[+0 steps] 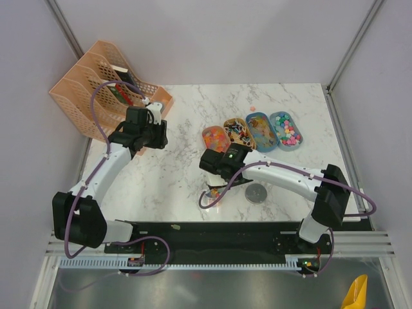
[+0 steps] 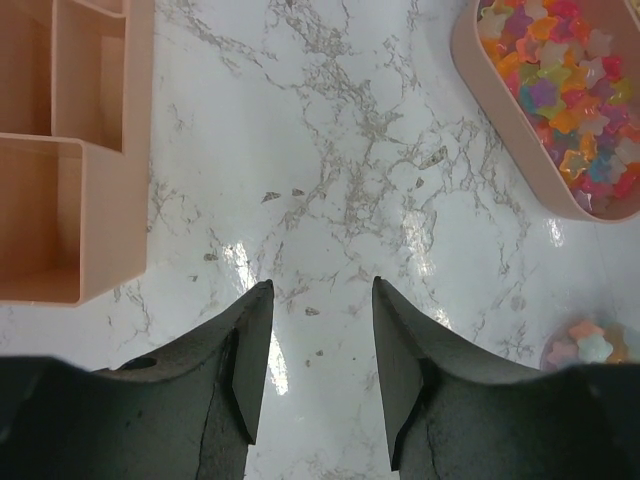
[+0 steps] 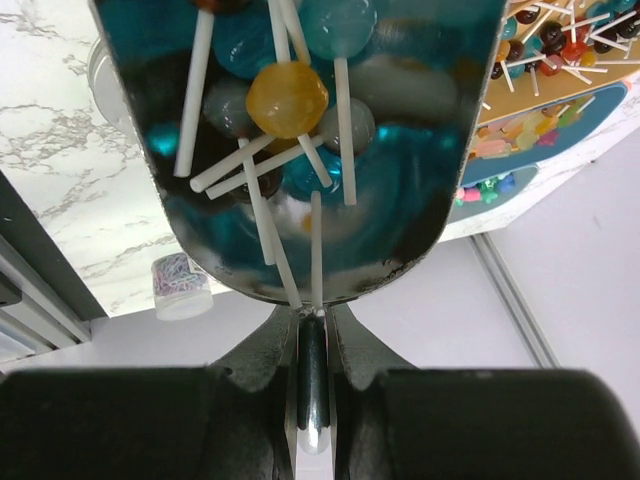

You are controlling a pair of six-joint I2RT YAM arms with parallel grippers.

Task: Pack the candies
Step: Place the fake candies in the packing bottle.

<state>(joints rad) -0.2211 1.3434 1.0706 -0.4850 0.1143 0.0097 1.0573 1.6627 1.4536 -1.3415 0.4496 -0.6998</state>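
The white marble table (image 1: pixel 174 187) sits between pale walls, with a peach file rack (image 1: pixel 106 87) at its far left corner. The candies (image 1: pixel 285 129) fill four oval trays (image 2: pixel 483 100) at the far centre-right. A few more, lollipops (image 3: pixel 287 98), lie on the shiny blue scoop (image 3: pixel 400 230) that I carry.

My right gripper (image 3: pixel 313 315) is clamped tight on the scoop's thin metal handle. My left gripper (image 2: pixel 318 340) hangs over bare marble with its fingers apart and nothing between them.

I judge the lollipops light and hard. Their round heads would roll and their slim sticks would slide on that slick metal, so I should keep the scoop level and tip it gently. To lift one alone, I would pinch the stick close to the head.

The scoop's long axis runs straight out from my fingers. Most sticks lie along it, heads towards the far end and tails towards the handle, though several cross. A small clear jar (image 3: pixel 180 285) stands on the marble just left of the scoop.
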